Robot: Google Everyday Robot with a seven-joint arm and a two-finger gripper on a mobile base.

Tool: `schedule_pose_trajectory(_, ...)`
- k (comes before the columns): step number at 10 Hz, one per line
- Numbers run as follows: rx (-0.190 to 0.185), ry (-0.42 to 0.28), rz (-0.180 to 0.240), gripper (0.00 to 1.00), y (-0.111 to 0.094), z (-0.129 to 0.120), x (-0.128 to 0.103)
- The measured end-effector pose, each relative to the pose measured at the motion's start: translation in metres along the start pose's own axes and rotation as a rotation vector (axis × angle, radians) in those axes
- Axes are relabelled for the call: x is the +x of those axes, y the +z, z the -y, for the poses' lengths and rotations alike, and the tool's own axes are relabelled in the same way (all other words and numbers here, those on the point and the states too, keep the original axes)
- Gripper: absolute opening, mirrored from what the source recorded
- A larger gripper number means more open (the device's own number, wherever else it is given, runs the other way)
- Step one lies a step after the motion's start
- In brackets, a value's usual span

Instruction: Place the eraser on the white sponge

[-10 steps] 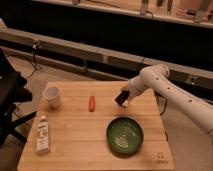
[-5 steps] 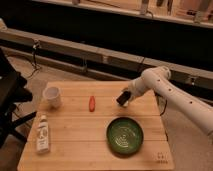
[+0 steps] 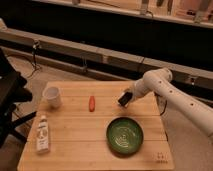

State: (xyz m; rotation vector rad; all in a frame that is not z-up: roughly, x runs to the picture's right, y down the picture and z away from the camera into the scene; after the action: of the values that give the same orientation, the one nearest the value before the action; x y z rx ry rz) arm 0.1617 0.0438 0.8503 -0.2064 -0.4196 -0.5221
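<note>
My gripper [image 3: 125, 98] is a dark block at the end of the white arm [image 3: 165, 92]. It hangs low over the right back part of the wooden table [image 3: 75, 145]. A small red-orange oblong thing [image 3: 92, 103] lies on the table's middle, a short way left of the gripper and apart from it; it may be the eraser. No white sponge shows; it is hidden or out of view. I cannot see whether the gripper holds anything.
A green bowl [image 3: 124, 135] stands at the front right, just below the gripper. A white cup [image 3: 52, 96] stands at the back left. A white bottle with a green label [image 3: 43, 134] lies at the front left. A dark chair [image 3: 10, 100] stands left of the table.
The gripper has edged very slightly to the right. The things on the table have not moved.
</note>
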Motion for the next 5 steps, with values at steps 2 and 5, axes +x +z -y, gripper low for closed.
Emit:
schedule_pose_trajectory(2, -0.001, 0.005, -0.007, 0.17, 0.0002, -0.0018, 0.0038)
schedule_pose_trajectory(5, -0.001, 0.013, -0.014, 0.29, 0.0017, -0.004, 0.0066)
